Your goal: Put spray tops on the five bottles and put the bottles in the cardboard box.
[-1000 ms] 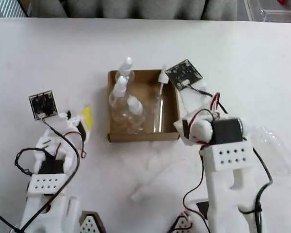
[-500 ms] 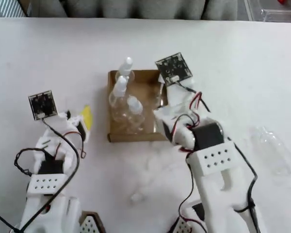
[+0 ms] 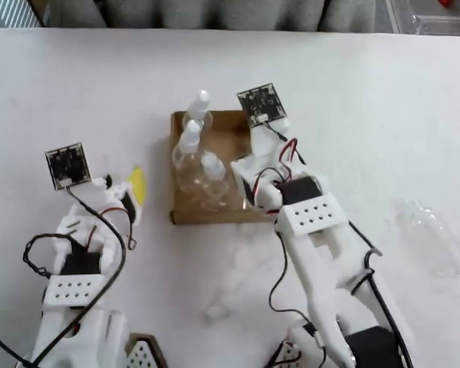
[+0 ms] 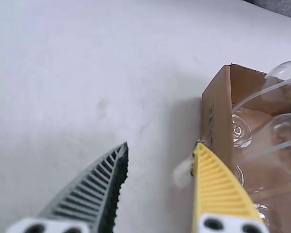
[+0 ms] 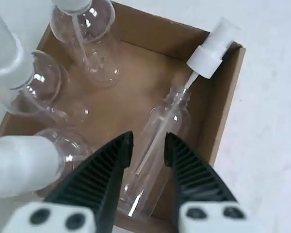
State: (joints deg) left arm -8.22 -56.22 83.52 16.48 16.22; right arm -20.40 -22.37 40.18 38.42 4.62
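Clear plastic bottle (image 5: 167, 119) lies in the box (image 5: 225, 97), directly under the right gripper (image 5: 148, 140), along the wall on the side away from the other bottles. Its long axis runs with the fingers: base back under the gripper body, neck out past the fingertips, pointing at the far corner of the box. The white spray top (image 5: 211, 51) sits off the neck, not seated, and the thin dip tube (image 5: 186, 83) shows between head and neck before it runs down inside the body. Right gripper jaws are narrow, a small gap, with nothing in them; can't tell whether the tips touch the bottle. Three more bottles (image 5: 89, 43) stand upright in the box beside that gripper, all with white tops on. One bare bottle (image 3: 433, 238) lies on the table (image 3: 368, 92), well apart from the box, out on the right arm's far side. Left gripper (image 4: 162, 145) is spread wide over bare table, holding nothing, with its yellow finger (image 4: 213, 184) just beside the box's outer wall; contact unclear.
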